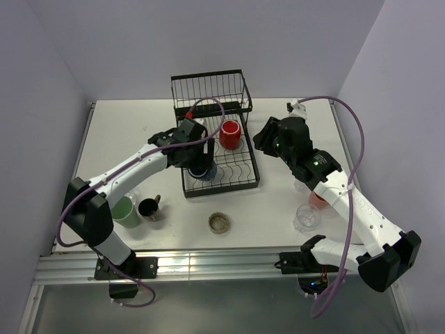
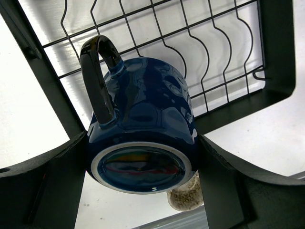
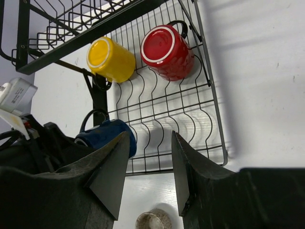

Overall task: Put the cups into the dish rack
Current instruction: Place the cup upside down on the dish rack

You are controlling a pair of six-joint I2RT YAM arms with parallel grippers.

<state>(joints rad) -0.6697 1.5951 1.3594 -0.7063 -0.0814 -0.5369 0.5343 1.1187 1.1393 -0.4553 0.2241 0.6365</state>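
Glossy navy ceramic mug [image 2: 143, 119] clamped upside down in left gripper [image 2: 143, 160] over the black wire dish rack [image 1: 208, 87], near end. Might snag its handle or tip between wavy wires if let go crooked. Right gripper [image 3: 150, 171] half-open, empty, beside rack. Yellow mug [image 3: 110, 59] and red mug [image 3: 167, 52] racked further back, out of the way.

**Top view.** Bright, even overhead light. The white table [image 1: 139, 132] shows only soft shadows beneath the left arm [image 1: 132, 170], and glare runs along the metal rail [image 1: 208, 263] at its near edge.

**Left wrist view.** The glossy navy mug [image 2: 152, 109] carries pale highlights, and the table around it is washed out to white.

**Right wrist view.** The dish rack [image 3: 99, 100] casts a soft grid shadow. The right claw [image 3: 150, 138] is dark, its near fingers [image 3: 200, 186] slightly blurred.
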